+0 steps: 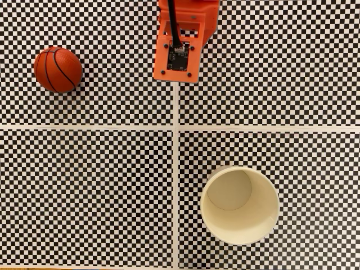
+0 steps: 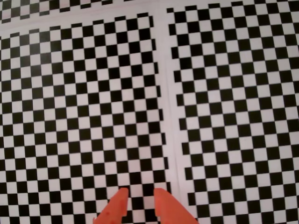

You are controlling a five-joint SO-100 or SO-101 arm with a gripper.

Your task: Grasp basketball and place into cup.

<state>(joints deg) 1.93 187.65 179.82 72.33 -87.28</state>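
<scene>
The basketball (image 1: 58, 70) rests free on the checkered surface (image 1: 101, 191), upper left in the fixed view, well apart from the upright paper cup (image 1: 240, 205). The gripper (image 2: 140, 196) holds nothing, its fingers seemingly slightly parted, probably awaiting approach.

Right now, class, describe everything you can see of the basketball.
In the fixed view, the basketball is a small orange-red ball with thin black seam lines and a matte, rubbery-looking skin. It rests on the checkered mat at the upper left, casting a slight shadow. Nothing else touches it: the orange arm is to its right, the cup far off at the lower right.
</scene>
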